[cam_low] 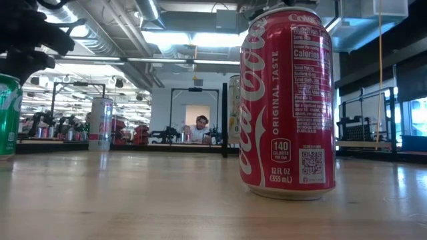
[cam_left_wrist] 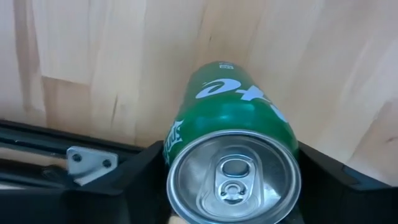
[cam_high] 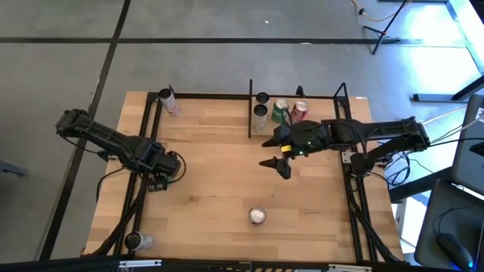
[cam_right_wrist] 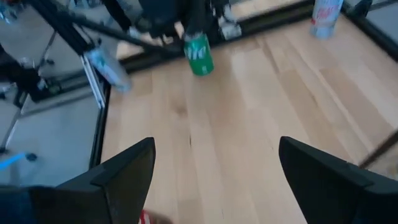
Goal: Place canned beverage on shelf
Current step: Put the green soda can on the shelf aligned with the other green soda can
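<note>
My left gripper [cam_high: 172,168] is at the table's left side, shut on a green soda can [cam_left_wrist: 233,124], which also shows in the right wrist view [cam_right_wrist: 198,55] and at the left edge of the low view [cam_low: 7,113]. My right gripper [cam_high: 274,153] is open and empty [cam_right_wrist: 214,180], just in front of the shelf [cam_high: 321,106] at the far right. On the shelf stand a red can [cam_high: 299,111], a green can [cam_high: 280,111] and silver cans [cam_high: 261,115]. A red Coca-Cola can [cam_high: 257,216] stands upright on its base near the table's front edge [cam_low: 287,100]. My left gripper pinches the green can's upper wall [cam_left_wrist: 169,149], just under the top rim, between its two fingers [cam_left_wrist: 140,174], one on each side. The fingers come from above, pointing down. The can is upright; I cannot tell whether its base is on the table or just above it.
A white can [cam_high: 168,99] stands at the far left corner by the black frame bar. A silver can [cam_high: 138,242] stands at the near left corner. The black frame rails [cam_high: 151,136] run along the table's sides. Bare wood lies between the two arms.
</note>
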Controlling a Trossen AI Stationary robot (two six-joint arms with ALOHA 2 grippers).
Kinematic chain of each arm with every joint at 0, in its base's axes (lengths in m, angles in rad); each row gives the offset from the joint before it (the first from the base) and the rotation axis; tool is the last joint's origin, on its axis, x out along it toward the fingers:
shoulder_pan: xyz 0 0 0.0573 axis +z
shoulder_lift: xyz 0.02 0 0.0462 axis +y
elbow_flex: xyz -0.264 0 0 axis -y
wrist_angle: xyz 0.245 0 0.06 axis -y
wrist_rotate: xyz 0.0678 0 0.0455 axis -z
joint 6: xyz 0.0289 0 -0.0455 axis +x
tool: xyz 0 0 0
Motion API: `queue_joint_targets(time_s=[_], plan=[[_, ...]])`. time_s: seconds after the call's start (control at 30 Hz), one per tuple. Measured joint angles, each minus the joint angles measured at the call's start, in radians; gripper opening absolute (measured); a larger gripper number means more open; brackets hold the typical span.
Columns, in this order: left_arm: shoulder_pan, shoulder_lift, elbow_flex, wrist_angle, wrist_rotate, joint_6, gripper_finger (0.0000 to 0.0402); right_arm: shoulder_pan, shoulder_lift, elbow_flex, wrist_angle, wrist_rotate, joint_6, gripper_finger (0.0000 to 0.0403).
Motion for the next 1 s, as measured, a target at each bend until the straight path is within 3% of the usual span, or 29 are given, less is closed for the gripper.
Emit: queue_joint_targets(time_s=[0.2, 0.43, 0.77, 1.0], plan=[[0.002, 0.003, 0.039, 0.021, 0.029, -0.053, 0.0258, 0.040, -0.001, 0.000, -0.172, 0.001, -0.066, 0.0326], [0.070, 0.101, 0.233, 0.020, 0.033, -0.078, 0.0258, 0.101, -0.081, -0.121, -0.224, 0.094, -0.156, 0.0326], [0.186, 0.452, 0.597, 0.041, 0.002, 0.054, 0.0258, 0.100, -0.281, -0.507, -0.076, 0.094, -0.020, 0.0326], [0.231, 0.714, 0.838, 0.046, 0.005, 0.143, 0.0258, 0.098, -0.281, -0.601, -0.058, 0.132, 0.005, 0.0326]])
